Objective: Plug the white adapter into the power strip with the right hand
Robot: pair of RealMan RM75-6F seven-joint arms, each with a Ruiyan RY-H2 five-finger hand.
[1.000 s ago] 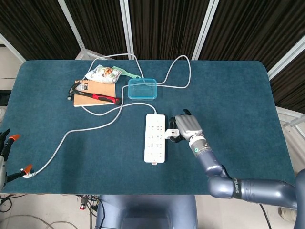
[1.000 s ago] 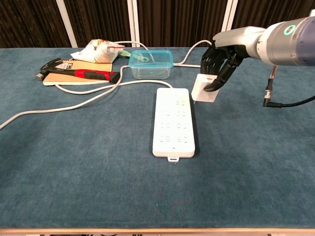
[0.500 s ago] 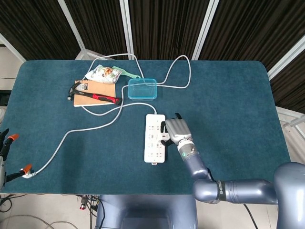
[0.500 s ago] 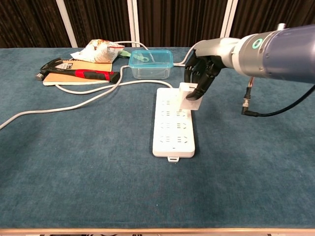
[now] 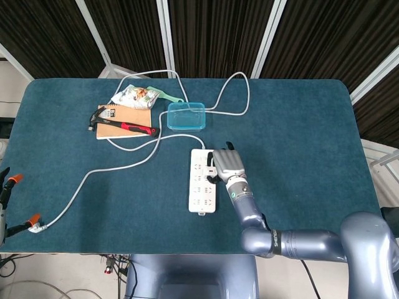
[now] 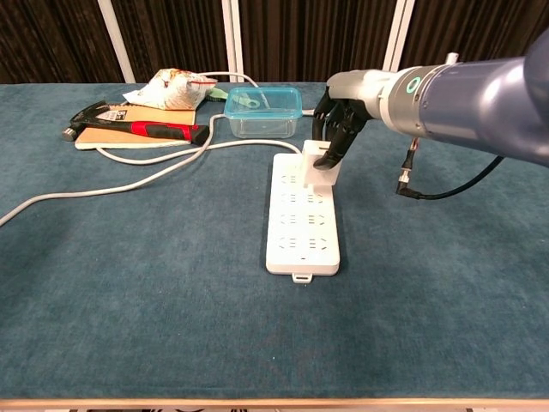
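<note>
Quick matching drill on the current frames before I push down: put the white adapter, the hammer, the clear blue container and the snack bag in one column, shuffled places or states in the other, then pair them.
Things:
1. white adapter
2. hammer
3. clear blue container
4. snack bag

Places or states:
A. lying on the brown board
B. held by the right hand over the far end of the power strip
C. far left of the table, beside the container
D. just beyond the strip's far end, a cable behind it

Pairs: 1-B, 2-A, 3-D, 4-C
</note>
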